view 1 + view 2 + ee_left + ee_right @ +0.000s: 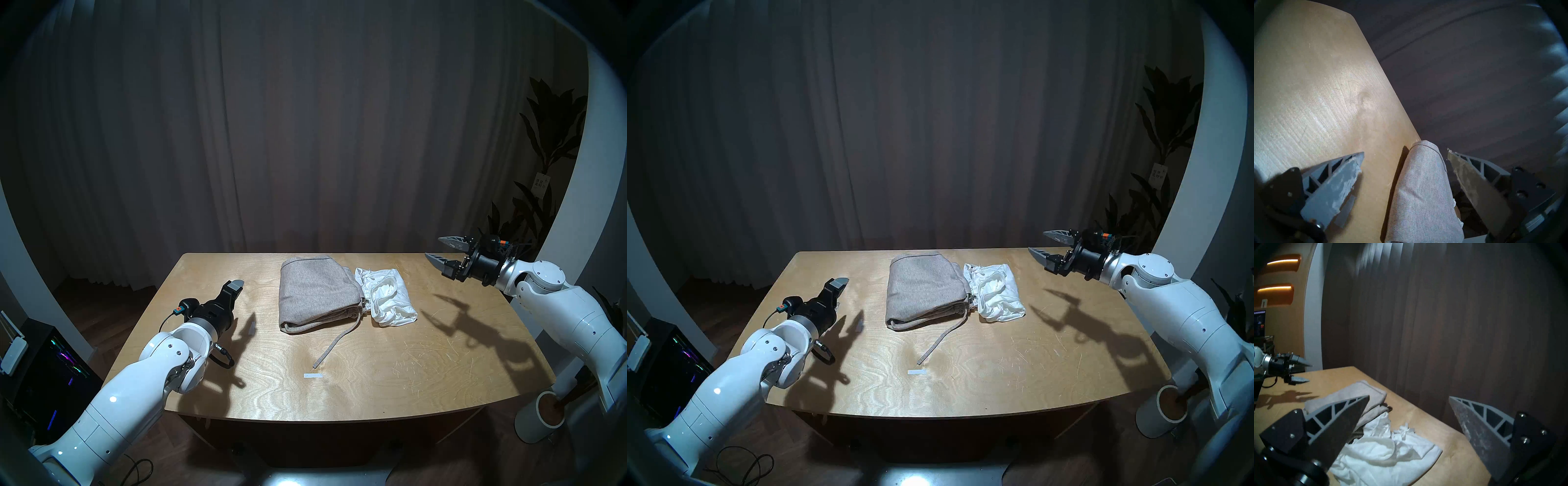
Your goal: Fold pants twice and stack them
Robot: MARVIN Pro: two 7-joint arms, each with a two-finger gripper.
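Head views first: we see the left gripper and the right gripper raised above the table, jaws spread wide and holding nothing, one to either side of the garments, which we judge leaves room for the next grasp. Between the two grippers lie the grey-beige pants, folded into a thick block with the drawstring trailing loose, and, touching them on the right gripper's side, the white shorts, rumpled and not yet stacked. Left wrist view: the pants lie ahead between the open fingers. Right wrist view: the shorts lie just below, ties loose.
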